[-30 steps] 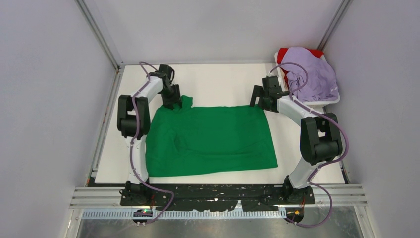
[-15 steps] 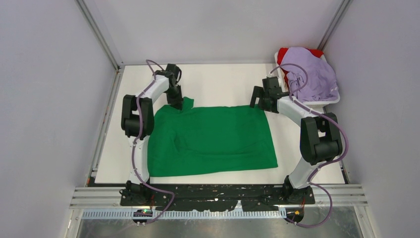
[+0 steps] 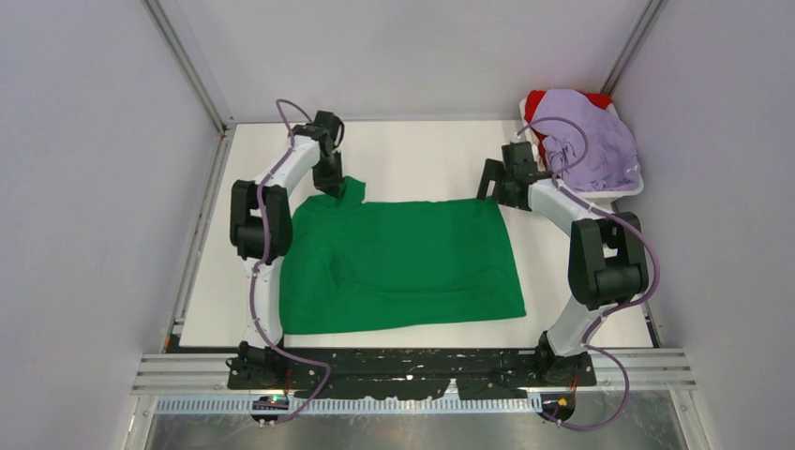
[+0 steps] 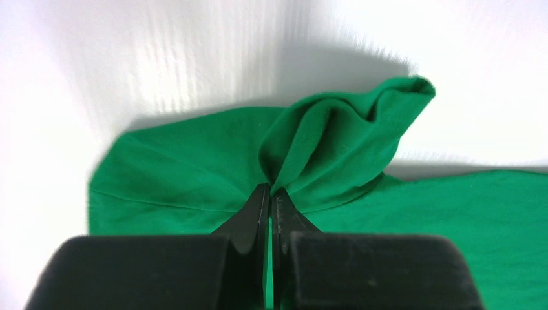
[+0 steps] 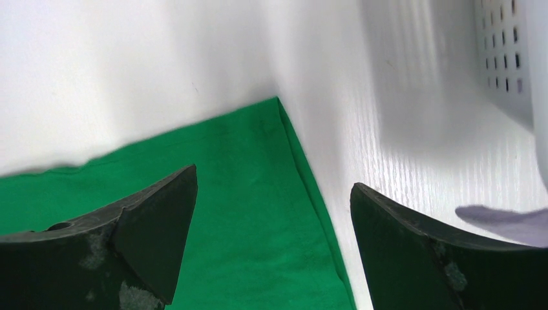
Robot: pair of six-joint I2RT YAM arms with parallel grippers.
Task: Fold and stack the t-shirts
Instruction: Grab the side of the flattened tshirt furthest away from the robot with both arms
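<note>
Pinching the green t-shirt (image 4: 336, 139) is the left pincer (image 4: 270, 189); right pincer (image 5: 273, 179) gapes.

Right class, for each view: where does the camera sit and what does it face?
Top external: above, behind the arms, looking down at the table; both arms show.
Left wrist: on left arm, facing shut left tool pinching the green t-shirt.
Right wrist: on right arm, facing open right tool above the shirt's corner.
All share the green t-shirt.

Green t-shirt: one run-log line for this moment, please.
left gripper shut on green t-shirt far-left sleeve | right gripper open over far-right corner | lavender t-shirt, red t-shirt in white tray
</note>
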